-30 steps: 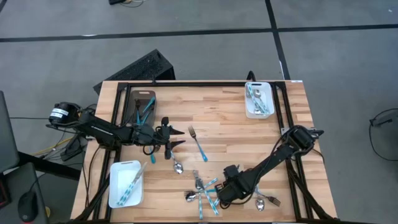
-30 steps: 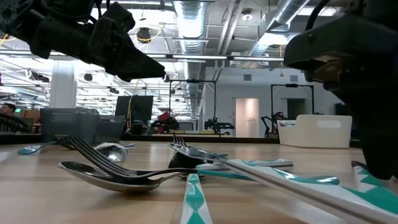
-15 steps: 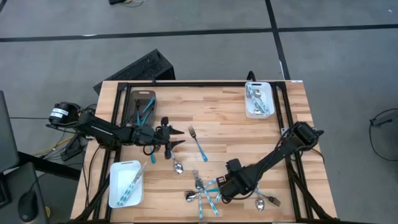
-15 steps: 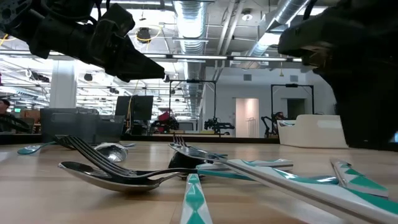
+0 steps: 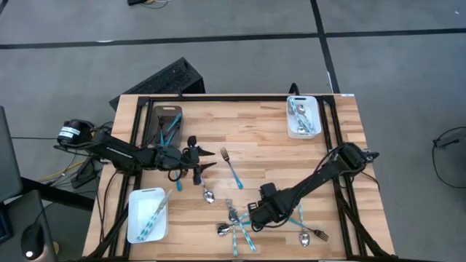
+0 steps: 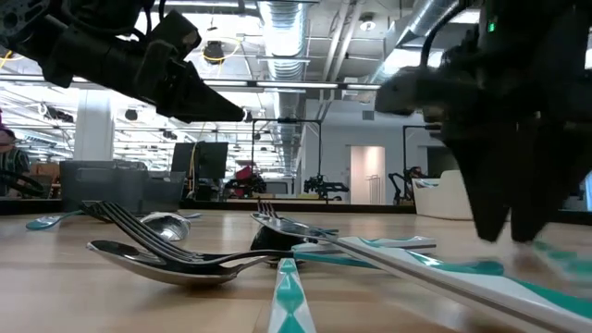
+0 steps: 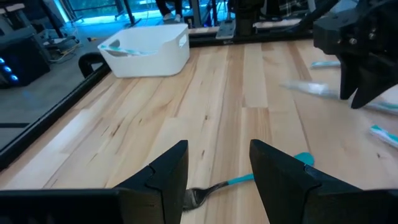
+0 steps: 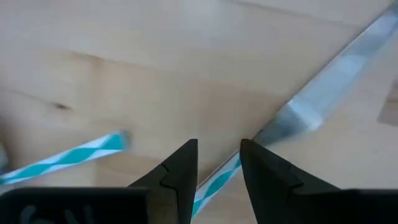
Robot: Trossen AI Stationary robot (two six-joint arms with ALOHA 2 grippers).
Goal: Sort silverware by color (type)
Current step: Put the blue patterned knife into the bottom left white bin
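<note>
The right gripper [image 5: 256, 216] is hanging low over the pile of shiny metal silverware with thin teal-blue handles [image 5: 238, 224] near the front of the wooden table [image 5: 262, 149]. Its two dark fingers [image 8: 180, 171] are standing a little apart and holding nothing. In the right wrist view, a silver knife with a teal-striped handle [image 8: 273, 134] is lying on the wood right between them. Another teal-striped handle [image 8: 62, 157] is lying close by.

The left gripper [image 5: 198, 161] is waiting above the table, near a lone fork with a teal handle [image 5: 231, 168]. Its fingers [image 7: 163, 174] are open and holding nothing too.

Some pieces are already lying in the white tray at the back right [image 5: 303, 116], in the white tray at the front left [image 5: 147, 215] and in the dark grey tray [image 5: 166, 122].

To do this step well, I think the right gripper should be going straight down, keeping the knife handle in the middle of the gap. It should be pinching only that one handle and not the neighbour. The handle is thin and flat, so the fingers need to be reaching right down to the wood before squeezing.
</note>
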